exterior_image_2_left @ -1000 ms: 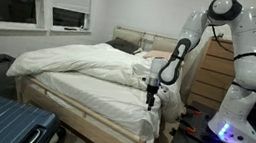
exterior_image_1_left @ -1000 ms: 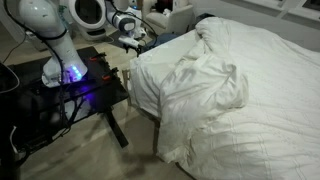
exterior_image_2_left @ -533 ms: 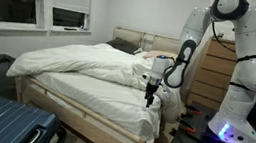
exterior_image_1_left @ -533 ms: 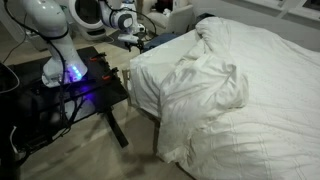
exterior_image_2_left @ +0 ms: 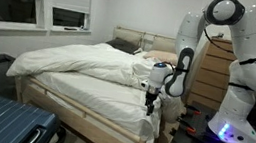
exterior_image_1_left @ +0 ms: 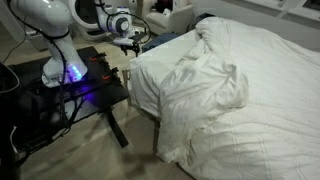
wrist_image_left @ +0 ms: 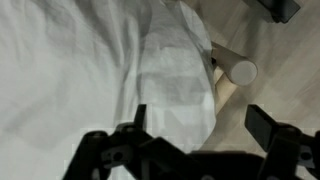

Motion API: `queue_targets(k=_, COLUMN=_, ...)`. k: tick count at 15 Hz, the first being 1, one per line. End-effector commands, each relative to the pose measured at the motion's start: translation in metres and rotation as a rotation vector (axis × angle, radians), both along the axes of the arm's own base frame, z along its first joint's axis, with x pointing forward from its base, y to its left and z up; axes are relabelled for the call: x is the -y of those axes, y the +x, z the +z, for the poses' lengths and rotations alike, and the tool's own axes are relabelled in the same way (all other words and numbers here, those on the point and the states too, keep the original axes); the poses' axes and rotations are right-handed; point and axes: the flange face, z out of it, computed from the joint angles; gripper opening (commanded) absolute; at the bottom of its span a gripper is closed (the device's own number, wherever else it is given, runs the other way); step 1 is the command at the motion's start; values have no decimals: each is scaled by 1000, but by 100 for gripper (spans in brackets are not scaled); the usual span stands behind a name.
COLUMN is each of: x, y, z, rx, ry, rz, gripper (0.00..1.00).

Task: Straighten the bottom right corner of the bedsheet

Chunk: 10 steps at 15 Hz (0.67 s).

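The task looks barely begun. In the wrist view the pincer [wrist_image_left: 200, 122] hangs with its fingers spread apart and nothing between them, just above the bottom right corner [wrist_image_left: 182, 92] of the bedsheet [wrist_image_left: 70, 70]. No cloth is gripped, so the corner has not yet been taken hold of or pulled out. In an exterior view the pincer [exterior_image_2_left: 150, 97] hovers over that same corner [exterior_image_2_left: 150, 127] at the bed's [exterior_image_2_left: 81, 117] foot-end corner, on the robot's side. Whether it touches the cloth there is hard to judge, the picture being small.

Left to do, by my reckoning: come down, close on the corner, draw it outward and lay it smooth.

The corner droops over the bed's edge as a blunt, rounded flap with soft vertical folds. It hangs beside a pale wooden leg [wrist_image_left: 232, 74]. The cloth is white with faint fine lines.

Farther in, the sheet [exterior_image_1_left: 255, 95] is rumpled, and a bunched ridge of folds [exterior_image_1_left: 205, 85] runs across its middle toward the far end of the bed. That part is untouched, well away from the pincer [exterior_image_1_left: 130, 40].
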Motion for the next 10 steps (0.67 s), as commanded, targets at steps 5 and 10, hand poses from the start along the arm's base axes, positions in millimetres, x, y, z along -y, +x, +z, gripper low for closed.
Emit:
queue_targets(k=5, x=-21, y=-7, z=-39, rx=21, ry=-22, rz=43, gripper=100)
queue_targets(k=10, x=-24, y=-6, z=-56, rx=66, ry=-46, rz=73, gripper=100)
